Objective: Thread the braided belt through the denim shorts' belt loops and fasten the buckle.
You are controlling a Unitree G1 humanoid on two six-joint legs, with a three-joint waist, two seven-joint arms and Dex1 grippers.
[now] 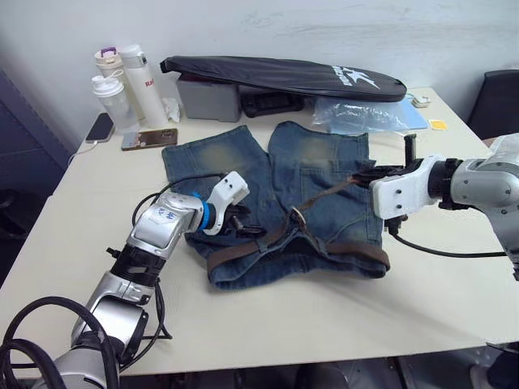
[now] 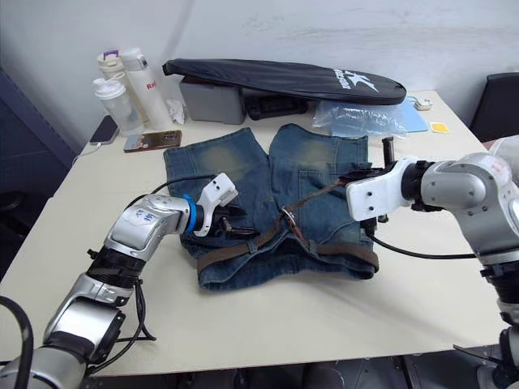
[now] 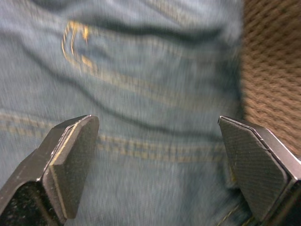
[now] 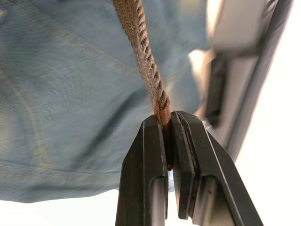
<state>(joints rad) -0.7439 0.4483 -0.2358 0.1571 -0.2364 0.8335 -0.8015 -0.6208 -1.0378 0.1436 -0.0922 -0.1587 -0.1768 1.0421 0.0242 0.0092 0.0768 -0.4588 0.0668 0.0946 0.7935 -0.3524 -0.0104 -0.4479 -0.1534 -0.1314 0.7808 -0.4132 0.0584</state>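
Long black bag [image 1: 284,75] with white logo lies along the bench [image 1: 324,316] far edge, bottles [image 1: 122,85] at its far left corner. Right end effector [image 4: 168,123] clamps braided belt [image 4: 141,52] over denim shorts [image 1: 276,203]; left end effector [image 3: 160,155] spread wide.

Three bottles [image 1: 122,81], two phones [image 1: 149,138]

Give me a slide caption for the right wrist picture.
Right claw shut on the braided belt, which stretches away over the denim shorts.
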